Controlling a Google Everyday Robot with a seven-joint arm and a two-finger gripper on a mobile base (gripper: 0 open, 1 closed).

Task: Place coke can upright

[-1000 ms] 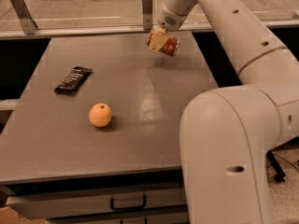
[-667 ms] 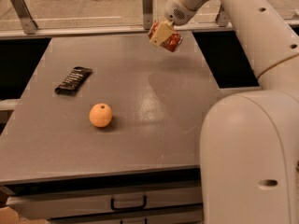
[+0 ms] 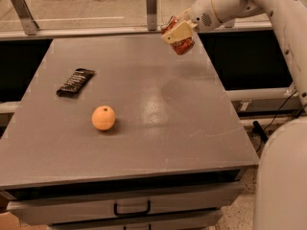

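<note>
The red coke can (image 3: 181, 41) hangs in the air above the far right part of the grey table (image 3: 144, 143), tilted. My gripper (image 3: 176, 31) is shut on the coke can, with a cream-coloured finger (image 3: 177, 32) lying across its front. The white arm reaches in from the upper right. The can is clear of the table top, and part of its near side is hidden by the gripper.
A round orange fruit (image 3: 103, 118) sits on the table left of centre. A flat black snack packet (image 3: 75, 82) lies at the far left. A drawer handle (image 3: 132, 208) shows under the front edge. A metal rail and posts (image 3: 151, 6) run behind the table.
The arm has lifted and swung; the gripper with the can has moved slightly up and to the right. The orange and packet have not moved.
</note>
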